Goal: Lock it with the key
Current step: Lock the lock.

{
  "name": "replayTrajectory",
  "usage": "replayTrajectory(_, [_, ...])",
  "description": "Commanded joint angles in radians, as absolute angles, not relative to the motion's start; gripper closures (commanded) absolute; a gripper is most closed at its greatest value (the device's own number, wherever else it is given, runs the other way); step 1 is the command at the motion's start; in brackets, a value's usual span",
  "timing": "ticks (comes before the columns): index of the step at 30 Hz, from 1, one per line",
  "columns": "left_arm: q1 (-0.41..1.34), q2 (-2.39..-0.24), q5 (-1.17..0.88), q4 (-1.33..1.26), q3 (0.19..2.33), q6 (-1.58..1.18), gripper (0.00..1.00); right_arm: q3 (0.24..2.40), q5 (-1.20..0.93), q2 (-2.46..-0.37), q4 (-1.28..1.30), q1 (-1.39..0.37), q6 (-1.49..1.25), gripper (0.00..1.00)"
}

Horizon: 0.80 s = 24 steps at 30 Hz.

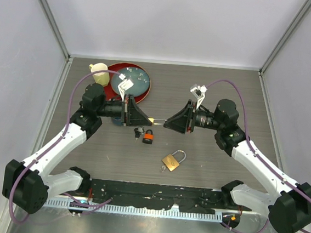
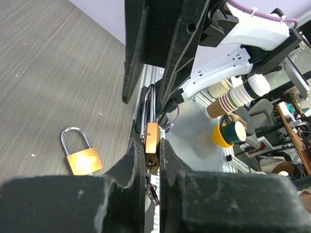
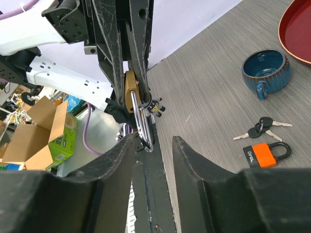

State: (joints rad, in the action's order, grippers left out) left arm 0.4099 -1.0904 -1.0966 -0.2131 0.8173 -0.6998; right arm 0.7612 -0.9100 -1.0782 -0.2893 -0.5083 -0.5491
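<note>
Top view, left gripper (image 1: 147,117): points toward 3 o'clock and meets the right gripper (image 1: 167,123) tip to tip over the middle of the grey wood-grain table (image 1: 212,100). There's a tiny brass glint between them.

Top view, table stuff: a loose brass padlock with a steel shackle (image 1: 173,160) lies at 5 o'clock from the tips. An orange-and-black padlock (image 1: 148,138) lies on the table right below them, with black-headed keys (image 1: 138,132) just beside it at 9 o'clock. The round red tray (image 1: 148,85) and a cream cup (image 1: 99,70) are way back at 11 o'clock.

Left wrist, left gripper: clamped tight on the body of the held brass padlock (image 2: 151,143). Its shackle points to 12 o'clock, in between the right gripper's fingers (image 2: 177,53). A silver key dangles from its bottom end at 6 o'clock.

Right wrist, right gripper: one finger on each side of that shackle, but it's loose, not squeezing.

Right wrist, background: a blue ribbed ceramic mug (image 3: 265,70) sits on the table at 2 o'clock, just beyond the black-headed keys.
</note>
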Motion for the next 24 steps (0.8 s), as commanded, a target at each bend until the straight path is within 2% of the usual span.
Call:
replayTrajectory(1, [0.407, -1.091, -1.134, -0.261, 0.836, -0.701, 1.00, 0.810, -0.896, -1.055, -0.322, -0.512, -0.528, 0.54])
replayTrajectory(7, [0.407, -1.092, -1.137, -0.275, 0.836, -0.709, 1.00, 0.822, -0.903, -1.064, -0.348, -0.512, -0.543, 0.53])
replayTrajectory(10, [0.407, -1.094, -1.138, -0.296, 0.830, -0.726, 1.00, 0.834, -0.914, -1.071, -0.344, -0.511, -0.545, 0.62])
replayTrajectory(12, [0.405, -1.095, -1.138, -0.304, 0.827, -0.727, 1.00, 0.834, -0.917, -1.072, -0.351, -0.511, -0.545, 0.73])
replayTrajectory(15, [0.407, -1.094, -1.134, -0.327, 0.819, -0.739, 1.00, 0.830, -0.922, -1.074, -0.353, -0.512, -0.538, 0.84])
replayTrajectory(20, [0.407, -1.109, -1.137, -0.382, 0.810, -0.782, 1.00, 0.813, -0.919, -1.057, -0.348, -0.511, -0.526, 0.93])
replayTrajectory(24, [0.407, -1.118, -1.144, -0.448, 0.802, -0.825, 1.00, 0.810, -0.910, -1.045, -0.347, -0.512, -0.522, 0.94])
